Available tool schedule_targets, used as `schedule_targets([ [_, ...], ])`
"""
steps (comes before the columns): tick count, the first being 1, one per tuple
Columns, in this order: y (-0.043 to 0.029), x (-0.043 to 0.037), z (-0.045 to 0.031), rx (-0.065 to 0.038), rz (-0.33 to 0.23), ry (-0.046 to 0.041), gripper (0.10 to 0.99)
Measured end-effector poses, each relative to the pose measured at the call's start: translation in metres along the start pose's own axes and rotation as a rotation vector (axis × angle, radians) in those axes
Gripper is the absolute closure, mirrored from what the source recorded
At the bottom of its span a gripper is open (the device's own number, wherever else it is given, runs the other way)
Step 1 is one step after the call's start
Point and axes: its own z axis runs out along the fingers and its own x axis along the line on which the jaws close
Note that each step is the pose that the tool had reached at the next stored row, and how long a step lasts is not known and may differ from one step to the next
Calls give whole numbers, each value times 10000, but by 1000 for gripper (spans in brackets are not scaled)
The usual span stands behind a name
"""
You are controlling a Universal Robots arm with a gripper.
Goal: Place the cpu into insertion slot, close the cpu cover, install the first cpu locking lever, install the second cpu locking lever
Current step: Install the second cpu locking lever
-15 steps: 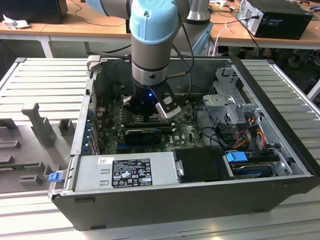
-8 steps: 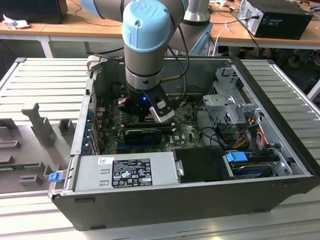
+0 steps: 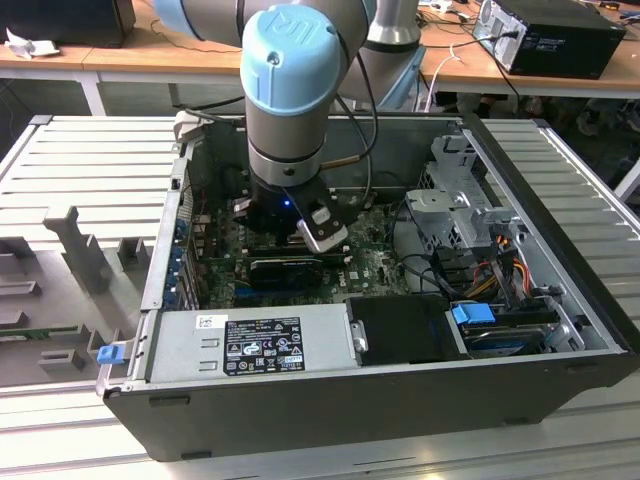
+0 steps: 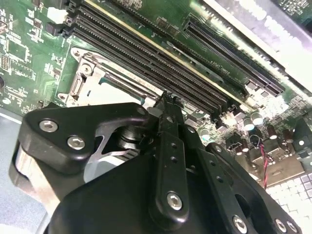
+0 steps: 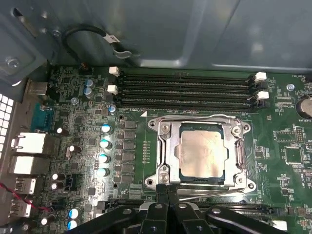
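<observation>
While the arm reached down into the open computer case (image 3: 560,330) in the exterior view, its claw (image 3: 322,232) hung low over the green motherboard (image 3: 370,262), near the middle of the case. In the first wrist view the cpu (image 5: 202,152) lay seated in the insertion slot (image 5: 181,171), grey metal top face up. The cpu cover (image 5: 168,146) lay folded flat around it, the chip showing through the central window. The claw (image 5: 167,188) sat at the socket's near edge, its two black fingers (image 5: 161,192) pressed together with no gap and nothing between them, tips touching or just above the frame there; contact could not be confirmed. In the second wrist view the claw (image 4: 168,97) appeared pinched narrow in the same way, its tip beside the socket frame (image 4: 92,73) and next to the long black memory slots (image 4: 146,53). Four such memory slots (image 5: 187,87) ran parallel just beyond the socket. The case rested on a ribbed grey tabletop (image 3: 80,170).
</observation>
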Motion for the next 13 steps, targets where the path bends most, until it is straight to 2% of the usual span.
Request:
schedule_targets([
  [5, -38, 17, -10, -237, 11, -12, 980],
  [8, -86, 68, -21, -286, 11, -13, 980],
  [13, -86, 72, 64, -336, 28, -18, 980],
])
